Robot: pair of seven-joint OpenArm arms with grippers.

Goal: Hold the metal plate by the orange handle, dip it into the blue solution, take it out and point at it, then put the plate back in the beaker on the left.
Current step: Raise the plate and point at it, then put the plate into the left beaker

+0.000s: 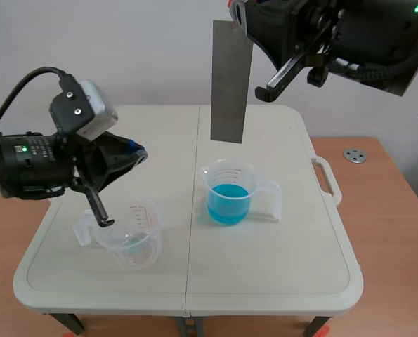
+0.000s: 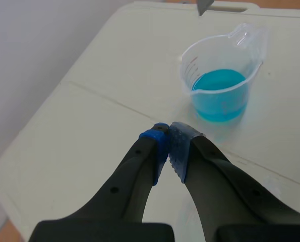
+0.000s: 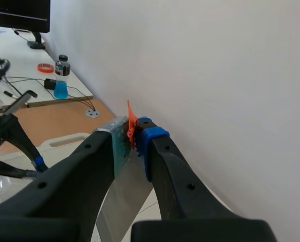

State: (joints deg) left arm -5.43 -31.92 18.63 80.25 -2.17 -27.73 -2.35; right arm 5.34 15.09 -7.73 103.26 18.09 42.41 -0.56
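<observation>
The right gripper (image 3: 133, 137) is clamping the orange handle (image 3: 130, 120), the metal plate (image 1: 230, 84) hanging upright above the beaker of blue solution (image 1: 230, 195). The left gripper (image 2: 169, 141), clenched empty, is hovering near the clear beaker (image 1: 133, 242).

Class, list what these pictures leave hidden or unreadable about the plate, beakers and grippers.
Scene view: the orange handle is hidden by the right gripper; only the metal plate shows.
Right wrist view: the plate's lower end is cut off by the edge.
Left wrist view: the left beaker is mostly hidden behind the gripper fingers.
Scene view: its scale marks are too small to read.
</observation>
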